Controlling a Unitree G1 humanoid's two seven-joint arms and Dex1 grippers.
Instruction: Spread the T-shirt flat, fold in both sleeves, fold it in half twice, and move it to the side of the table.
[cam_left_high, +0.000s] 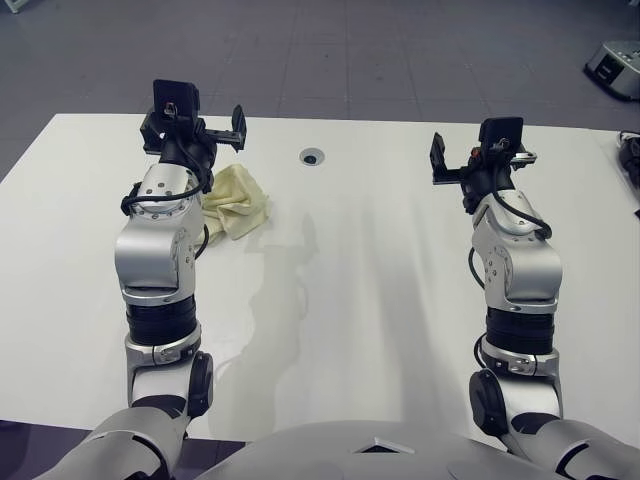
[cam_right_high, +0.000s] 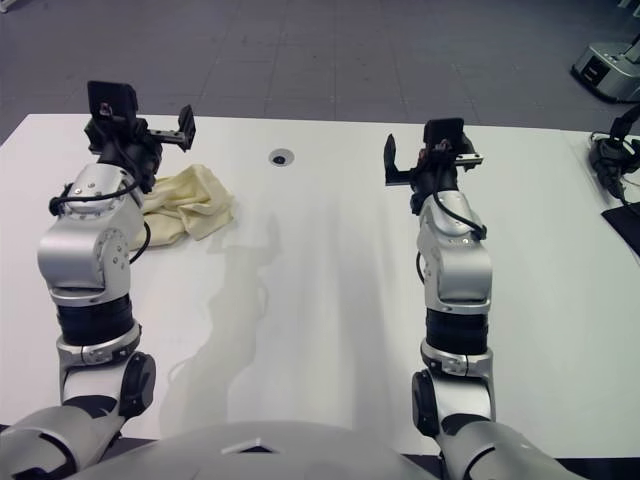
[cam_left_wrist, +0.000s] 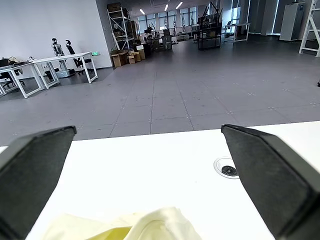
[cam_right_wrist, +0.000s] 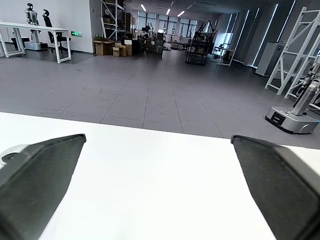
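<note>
Both arms are hanging raised over the table (cam_left_high: 350, 300), nothing gripped. Left gripper (cam_left_wrist: 149, 131) is standing wide, fingers well apart, bare tabletop showing between them. Right gripper (cam_right_wrist: 159, 138) is gaping just as wide, also over bare tabletop.

T-shirt (cam_left_high: 237, 200) is lying at about 10 o'clock on the table as a small pale-yellow bundle, just at the 3 o'clock side of the left arm, which is partly hiding it. It's sitting below and just short of the left gripper's fingers, not touching them.

Progress, my read: the shirt isn't lying spread, and no sleeves are showing. The layers are looking rumpled, not stacked. With the bundle parked toward the left side and both grippers free, I'm leaning towards folding not started and the shirt still a crumpled heap. If that's the case, every step is waiting.

Room: the middle of the table from 12 to 6 o'clock is giving plenty of space to spread or fold. Cable grommet (cam_left_high: 312, 156) is sitting at 12 o'clock near the far edge, so a dragged hem might be catching there. Black gear (cam_right_high: 610, 160) is crowding the 2 o'clock edge. The left edge at 9 o'clock is lying beyond the left arm.
</note>
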